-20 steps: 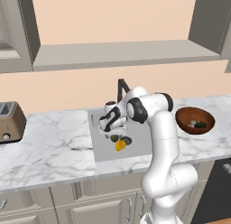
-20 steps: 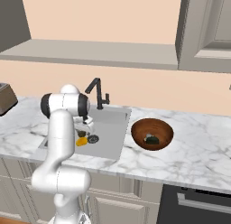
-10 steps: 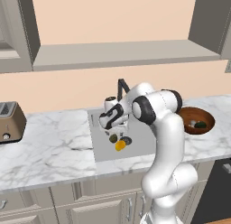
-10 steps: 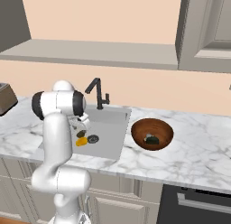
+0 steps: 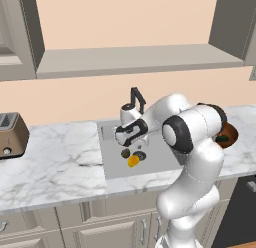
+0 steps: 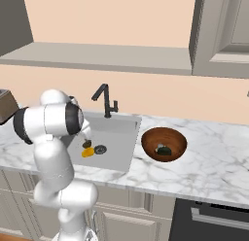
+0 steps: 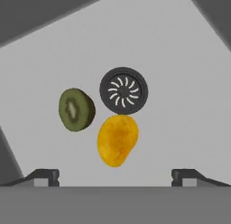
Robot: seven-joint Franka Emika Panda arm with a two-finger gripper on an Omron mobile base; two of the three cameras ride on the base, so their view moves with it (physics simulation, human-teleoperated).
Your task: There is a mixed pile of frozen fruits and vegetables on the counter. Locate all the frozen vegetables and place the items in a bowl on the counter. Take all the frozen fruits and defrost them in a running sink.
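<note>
The grey sink (image 5: 150,144) holds both fruits. The orange-yellow fruit (image 7: 117,139) lies just beside the round drain (image 7: 123,91), and the small olive-green fruit (image 7: 76,109), cut face up, rests to its left. My gripper (image 7: 115,177) hovers above them, open, with nothing between its fingers. From the left base camera the gripper (image 5: 131,141) hangs over the orange-yellow fruit (image 5: 133,161) and the olive-green fruit (image 5: 125,153). The reddish-brown bowl (image 6: 170,135) stands on the counter (image 6: 219,162) right of the sink, with the dark green ball (image 6: 164,150) in it. The mushroom is too small to make out.
A thin black faucet (image 6: 104,98) rises at the back of the sink. A toaster (image 5: 10,134) stands at the far left of the counter. My own elbow (image 5: 192,129) covers part of the bowl in the left base view. A shelf and cabinets hang above.
The arm's elbow has swung out toward the cameras while the hand stayed over the sink. Both fruits lie where they were.
</note>
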